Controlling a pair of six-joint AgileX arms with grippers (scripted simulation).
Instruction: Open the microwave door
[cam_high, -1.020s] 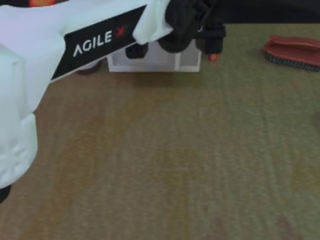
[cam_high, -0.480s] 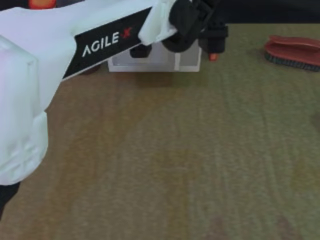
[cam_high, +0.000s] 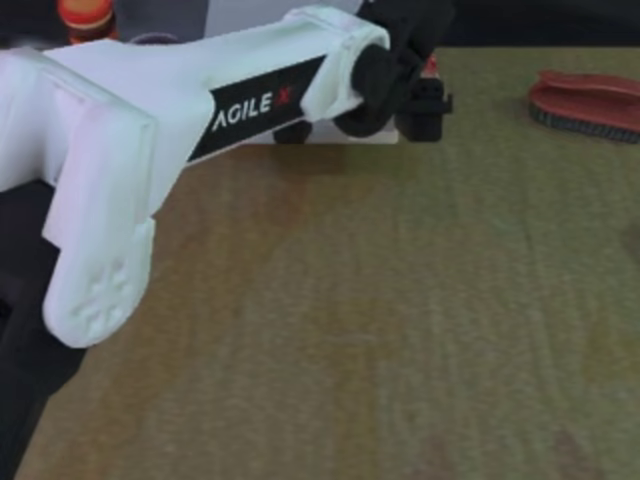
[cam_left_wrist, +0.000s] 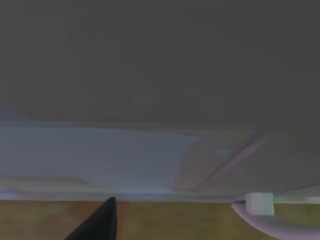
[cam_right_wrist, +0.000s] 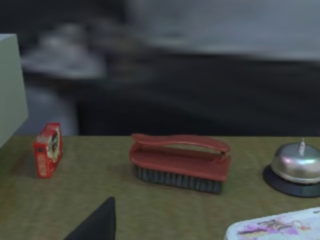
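Now the left arm stretches across the far left of the counter and puts its tool right up against the microwave, which sits at the far edge of the counter, left of centre. From above, the arm hides nearly all of the box; only a pale strip of its front base shows under the forearm, and part of its pale top beyond it. The left wrist view is filled by the door, seen very close, with a pale bar, probably the handle, low at one corner and one dark fingertip poking in. Whether the left tool is apart or together I cannot tell; no view shows both fingers. The right tool does not appear from above, and its wrist camera looks at a red brush, a small red box and a silver bell, with one dark fingertip at the frame's edge.

The risk, as I judge it, lies in the grip. If the fingers are beside the handle rather than round it, a pull would slip off and the door would stay put. A pull along a straight line instead of the door's swing could drag or tip the light box.
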